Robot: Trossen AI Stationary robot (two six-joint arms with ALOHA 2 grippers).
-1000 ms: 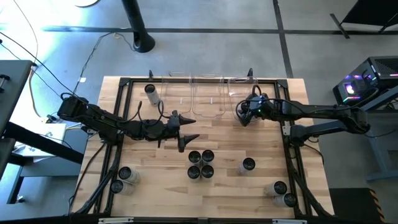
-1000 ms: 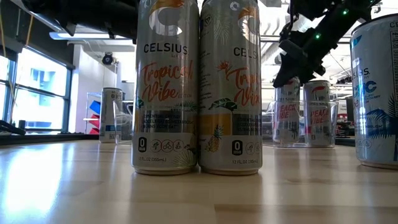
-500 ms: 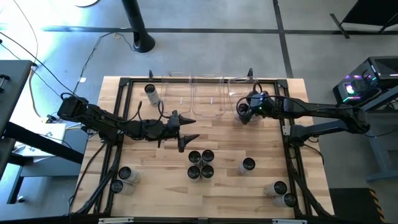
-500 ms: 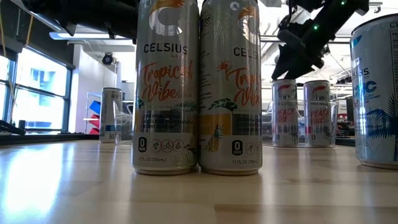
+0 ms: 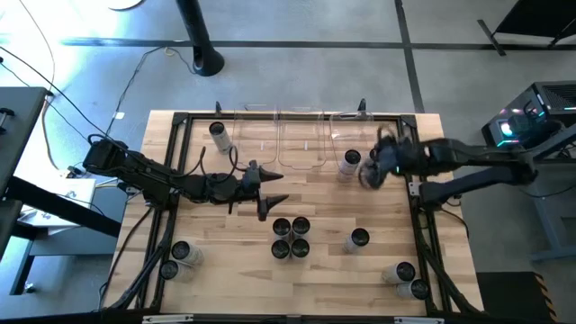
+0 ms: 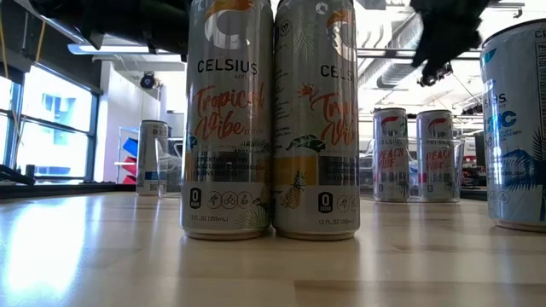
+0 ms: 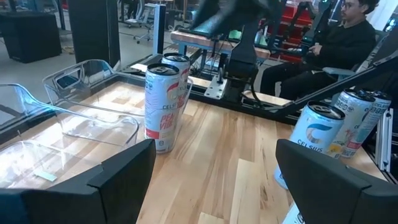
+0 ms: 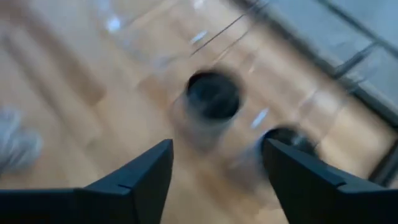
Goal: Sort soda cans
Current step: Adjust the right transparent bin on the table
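Right end effector, spread open and empty, hovers beside 2 binned soda cans.

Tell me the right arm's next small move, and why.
Probably swing the right pincer, open and empty, toward the lone can nearest it. Two cans already stand in the right bin; loose ones remain on the table.
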